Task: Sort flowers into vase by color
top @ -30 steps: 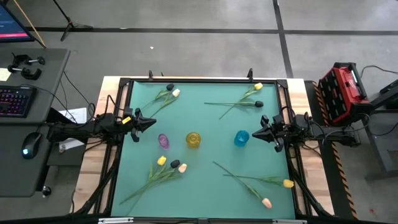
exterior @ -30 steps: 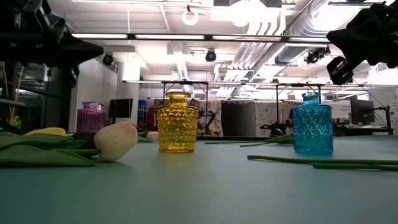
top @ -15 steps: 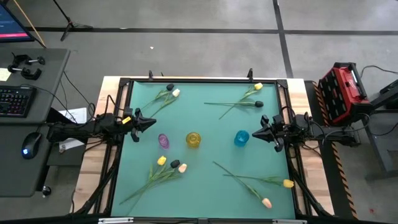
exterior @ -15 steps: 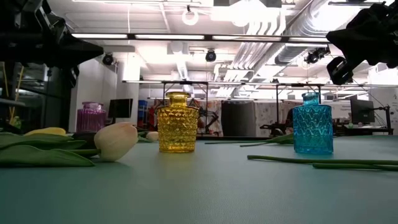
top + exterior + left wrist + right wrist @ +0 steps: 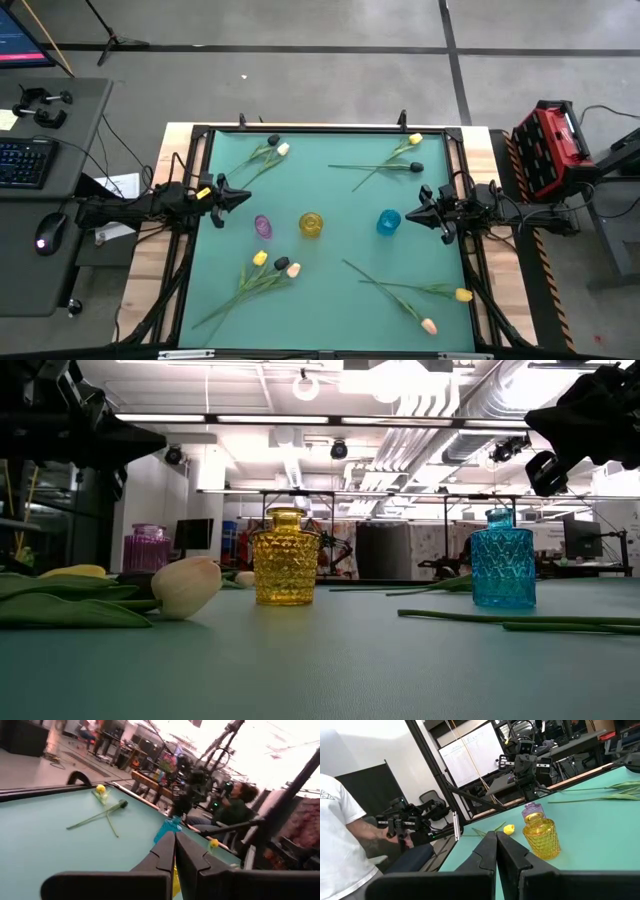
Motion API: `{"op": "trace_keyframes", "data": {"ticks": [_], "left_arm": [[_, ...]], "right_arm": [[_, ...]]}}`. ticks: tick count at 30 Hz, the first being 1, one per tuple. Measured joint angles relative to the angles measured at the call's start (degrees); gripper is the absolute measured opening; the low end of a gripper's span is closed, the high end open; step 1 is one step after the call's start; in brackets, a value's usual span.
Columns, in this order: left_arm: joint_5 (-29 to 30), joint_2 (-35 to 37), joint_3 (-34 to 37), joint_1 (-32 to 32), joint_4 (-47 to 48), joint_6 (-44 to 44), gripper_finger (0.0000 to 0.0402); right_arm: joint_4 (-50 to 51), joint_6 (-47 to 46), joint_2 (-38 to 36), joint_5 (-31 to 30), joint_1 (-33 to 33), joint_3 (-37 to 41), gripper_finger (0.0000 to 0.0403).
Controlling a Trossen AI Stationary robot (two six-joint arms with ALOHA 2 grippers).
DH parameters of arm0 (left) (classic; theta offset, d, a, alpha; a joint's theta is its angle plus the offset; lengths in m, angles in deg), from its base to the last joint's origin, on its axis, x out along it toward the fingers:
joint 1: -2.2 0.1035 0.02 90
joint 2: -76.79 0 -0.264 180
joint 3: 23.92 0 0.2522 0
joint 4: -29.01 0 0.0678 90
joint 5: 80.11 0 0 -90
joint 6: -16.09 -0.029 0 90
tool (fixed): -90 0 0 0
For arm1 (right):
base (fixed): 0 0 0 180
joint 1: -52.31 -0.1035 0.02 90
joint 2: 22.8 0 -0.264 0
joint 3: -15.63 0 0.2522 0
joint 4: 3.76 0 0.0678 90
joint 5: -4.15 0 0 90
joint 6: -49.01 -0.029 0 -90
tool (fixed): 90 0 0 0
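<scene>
Three small glass vases stand in a row at mid-table: purple (image 5: 263, 226), yellow (image 5: 311, 224) and blue (image 5: 388, 222). Tulips lie flat on the green mat in four groups: far left (image 5: 262, 152), far right (image 5: 392, 159), near left (image 5: 262, 273) and near right (image 5: 425, 300), with yellow, cream and black heads. My left gripper (image 5: 247, 196) hovers shut at the table's left edge, beside the purple vase. My right gripper (image 5: 408, 213) hovers shut at the right edge, beside the blue vase. Both are empty.
A black frame (image 5: 330, 128) runs around the mat. A person in a white shirt (image 5: 342, 840) shows beyond the table in the right wrist view, and another person (image 5: 235, 805) in the left wrist view. A red case (image 5: 555, 145) stands off the table's right.
</scene>
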Motion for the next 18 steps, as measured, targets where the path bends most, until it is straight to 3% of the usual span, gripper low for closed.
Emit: {"op": "trace_keyframes", "data": {"ticks": [3, 8, 12, 15, 18], "left_arm": [[4.6, 0.0, 0.0, 0.0, -1.6, 0.3, 0.0000], [6.9, -0.2, 0.0, 0.0, -7.4, 7.6, 0.0000], [20.0, -1.6, 0.0, 0.4, -18.4, 11.8, 0.0001], [23.7, -6.7, -2.9, 1.5, -23.6, 10.4, 0.0013], [23.7, -16.4, -10.4, 2.5, -19.7, 9.7, 0.0041]], "right_arm": [[0.0, 0.0, 0.0, 0.0, 0.0, 0.0, 0.0000], [0.0, 0.0, 0.0, 0.0, 0.0, 0.0, 0.0000], [0.0, 0.0, 0.0, 0.0, 0.0, 0.0, 0.0000], [0.0, 0.0, 0.0, 0.3, 0.0, 0.0, 0.0000], [0.0, 0.0, 0.0, 0.3, 0.0, 0.0, 0.0000]]}}
